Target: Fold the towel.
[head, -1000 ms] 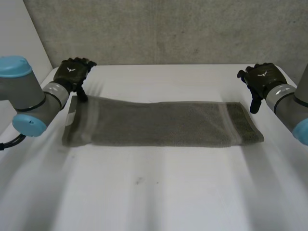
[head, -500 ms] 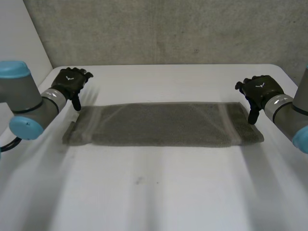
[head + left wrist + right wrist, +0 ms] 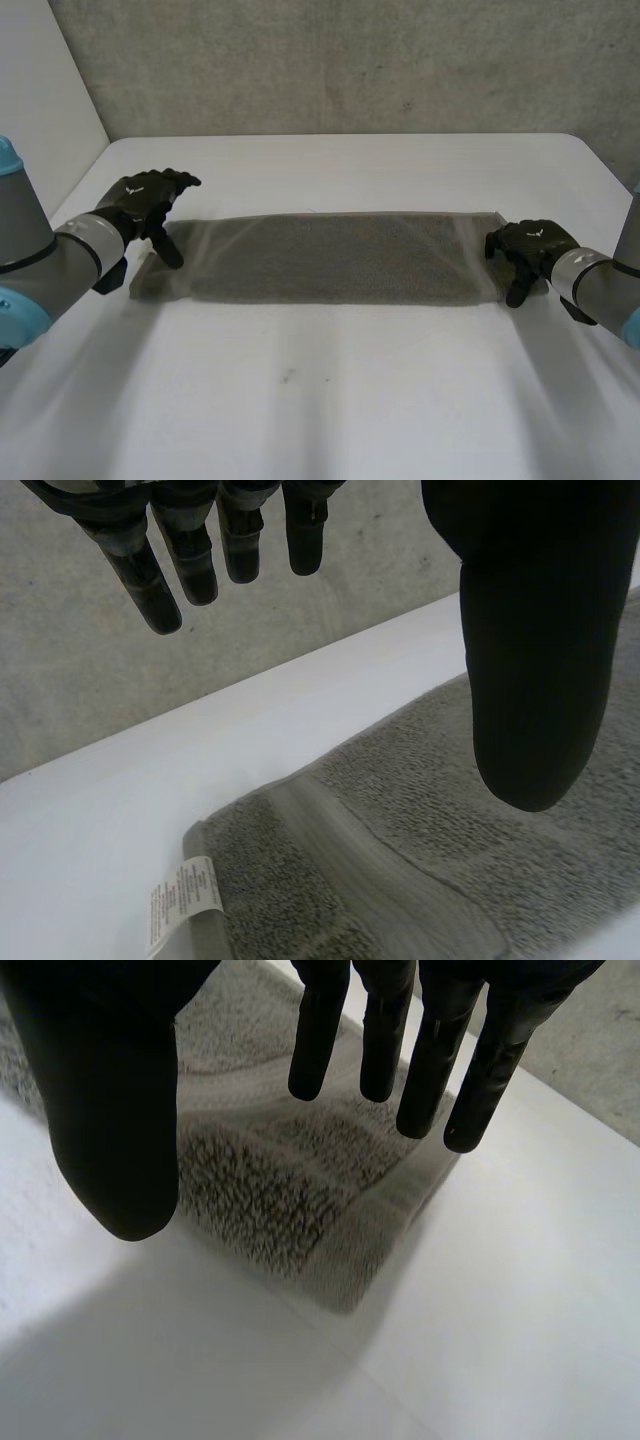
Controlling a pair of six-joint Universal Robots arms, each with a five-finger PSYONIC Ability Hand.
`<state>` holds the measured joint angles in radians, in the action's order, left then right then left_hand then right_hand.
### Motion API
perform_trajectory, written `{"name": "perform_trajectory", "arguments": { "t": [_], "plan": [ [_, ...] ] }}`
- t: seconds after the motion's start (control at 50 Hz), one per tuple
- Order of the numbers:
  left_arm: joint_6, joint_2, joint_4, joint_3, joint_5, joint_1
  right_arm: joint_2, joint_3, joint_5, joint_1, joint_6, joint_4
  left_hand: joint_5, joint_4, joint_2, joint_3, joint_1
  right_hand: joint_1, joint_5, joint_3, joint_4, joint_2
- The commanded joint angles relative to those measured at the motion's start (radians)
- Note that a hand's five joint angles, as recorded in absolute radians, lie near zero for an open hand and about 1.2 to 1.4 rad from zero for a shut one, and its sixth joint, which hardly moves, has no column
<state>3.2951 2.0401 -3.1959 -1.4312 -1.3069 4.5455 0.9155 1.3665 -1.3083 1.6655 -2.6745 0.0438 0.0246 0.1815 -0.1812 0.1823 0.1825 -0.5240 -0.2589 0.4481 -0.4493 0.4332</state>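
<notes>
Left hand spread, right hand's fingers starting to curl, both holding nothing. Grey towel [image 3: 330, 258] flat on white table [image 3: 300, 420], long axis running hand to hand. Left hand [image 3: 142, 197] above left short end, right hand [image 3: 527, 246] above right short end; right hand nearer own end.

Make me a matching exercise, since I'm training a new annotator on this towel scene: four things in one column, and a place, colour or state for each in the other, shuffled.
Column one:
1. left hand
2. right hand
3. towel
4. label

Column two:
A. white, sticking out at the towel's edge
B. open, at the towel end without the label
C. grey, spread flat
D. open, at the towel end with the label

Pairs: 1-D, 2-B, 3-C, 4-A
</notes>
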Motion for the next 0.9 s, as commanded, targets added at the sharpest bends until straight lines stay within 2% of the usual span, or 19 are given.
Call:
{"name": "perform_trajectory", "arguments": {
  "t": [0.02,0.06,0.08,0.12,0.16,0.42,0.56,0.64,0.74,0.82,0.84,0.88,0.9],
  "plan": [
    [0.001,-0.031,-0.058,-0.063,0.000,-0.006,-0.021,-0.001,-0.008,-0.006,0.038,-0.015,-0.006,0.011,-0.012,0.011,0.010,-0.122,-0.212,0.198,-0.196,0.213],
    [0.001,-0.031,-0.067,-0.071,0.000,-0.006,-0.023,0.003,-0.009,-0.012,0.039,-0.041,-0.006,0.011,-0.012,0.011,0.010,-0.355,-0.446,0.431,-0.430,0.446],
    [0.001,-0.031,-0.067,-0.071,0.000,-0.006,-0.023,0.003,-0.009,-0.012,0.039,-0.041,-0.006,0.011,-0.012,0.011,0.010,-0.357,-0.447,0.432,-0.431,0.447],
    [0.001,-0.031,-0.068,-0.074,0.000,-0.006,-0.023,0.009,-0.009,-0.020,0.041,-0.077,-0.006,0.011,-0.012,0.011,0.010,-0.821,-0.911,0.896,-0.895,0.911],
    [0.001,-0.031,-0.068,-0.074,0.000,-0.006,-0.023,0.013,-0.012,-0.024,0.041,-0.097,-0.006,0.011,-0.012,0.011,0.010,-0.872,-0.962,0.948,-0.946,0.963],
    [0.001,-0.035,-0.067,-0.081,-0.002,-0.003,-0.010,0.005,-0.025,-0.127,0.134,-0.117,-0.006,0.011,-0.012,0.011,0.010,-0.872,-0.963,0.948,-0.947,0.963],
    [0.004,-0.086,-0.068,-0.139,0.002,0.010,0.014,-0.053,-0.035,-0.256,0.225,0.000,-0.012,0.006,-0.006,0.005,0.005,-0.872,-0.963,0.948,-0.947,0.963],
    [0.004,-0.093,-0.070,-0.153,0.003,0.010,0.023,-0.070,-0.023,-0.267,0.226,0.019,-0.015,0.003,-0.003,0.002,0.002,-0.872,-0.963,0.948,-0.947,0.963],
    [0.004,-0.112,-0.070,-0.163,0.003,0.010,0.049,-0.115,-0.017,-0.247,0.185,0.014,-0.021,-0.003,0.003,-0.004,-0.004,-0.872,-0.963,0.948,-0.947,0.963],
    [0.004,-0.126,-0.071,-0.169,0.002,0.013,0.060,-0.206,-0.017,-0.095,0.049,-0.015,-0.021,-0.003,0.003,-0.004,-0.004,-0.872,-0.963,0.948,-0.947,0.963],
    [0.004,-0.126,-0.072,-0.169,0.002,0.013,0.060,-0.207,-0.017,-0.095,0.048,-0.015,-0.021,-0.003,0.003,-0.004,-0.004,-0.872,-0.963,0.948,-0.947,0.963],
    [0.004,-0.141,-0.076,-0.179,0.002,0.015,0.052,-0.266,-0.020,0.023,-0.028,-0.054,-0.018,0.000,0.000,-0.001,-0.001,-0.872,-0.963,0.948,-0.947,0.963],
    [0.004,-0.141,-0.076,-0.179,0.002,0.015,0.052,-0.267,-0.020,0.023,-0.028,-0.055,-0.018,0.000,0.000,-0.001,-0.001,-0.872,-0.963,0.948,-0.947,0.963]
  ]
}}
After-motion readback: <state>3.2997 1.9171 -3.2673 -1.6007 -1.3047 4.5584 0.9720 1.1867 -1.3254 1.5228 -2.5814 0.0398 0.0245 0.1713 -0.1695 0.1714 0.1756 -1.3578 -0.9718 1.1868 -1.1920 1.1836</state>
